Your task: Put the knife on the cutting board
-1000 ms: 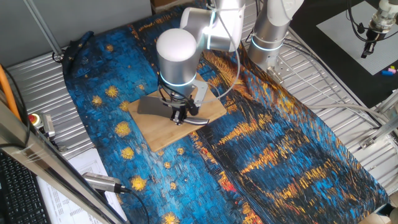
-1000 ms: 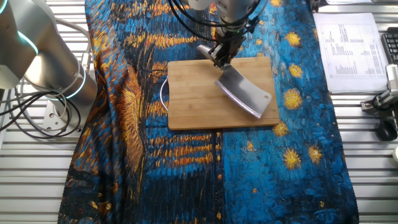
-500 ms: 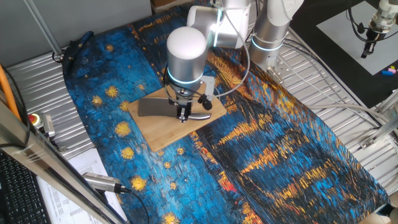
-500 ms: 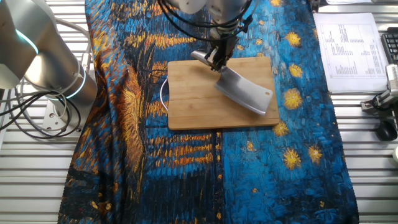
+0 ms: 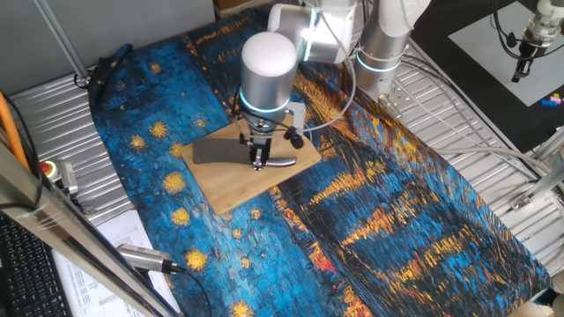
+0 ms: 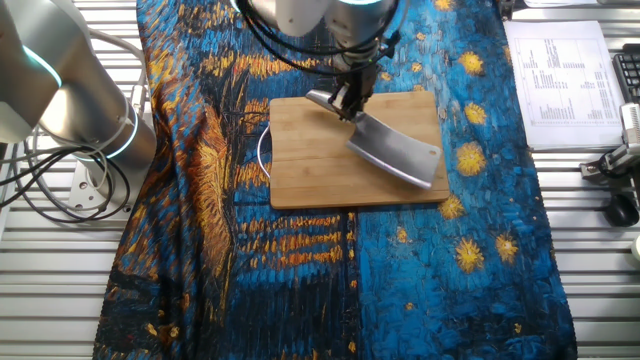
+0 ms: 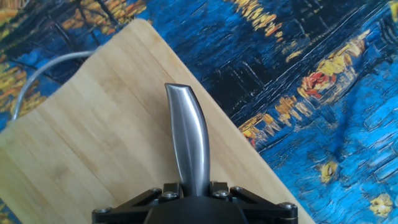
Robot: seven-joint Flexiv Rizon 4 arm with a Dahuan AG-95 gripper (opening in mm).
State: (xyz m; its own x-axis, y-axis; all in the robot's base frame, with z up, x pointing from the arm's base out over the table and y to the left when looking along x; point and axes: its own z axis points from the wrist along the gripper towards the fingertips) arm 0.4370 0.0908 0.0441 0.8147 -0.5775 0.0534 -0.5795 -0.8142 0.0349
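The cutting board point(image 5: 236, 189) lies on the blue painted cloth and shows in the other fixed view point(image 6: 310, 165) and in the hand view point(image 7: 93, 137). My gripper point(image 5: 258, 159) is shut on the knife's silver handle point(image 7: 189, 143). The knife's grey blade point(image 5: 216, 151) lies low over the board, reaching toward its near right corner in the other fixed view point(image 6: 397, 155). I cannot tell whether the blade touches the wood. The gripper point(image 6: 350, 102) stands over the board's far edge, and its jaws point(image 7: 193, 186) clamp the handle from both sides.
The board's metal handle curves at its left edge. A second arm's base point(image 6: 60, 90) stands at the left. A silver cylindrical tool with a black cable point(image 5: 145, 257) and papers point(image 6: 560, 70) lie beside the cloth.
The gripper has shifted slightly over the board with the knife in it, and the wrist has swung a little. The blade has stayed over the board.
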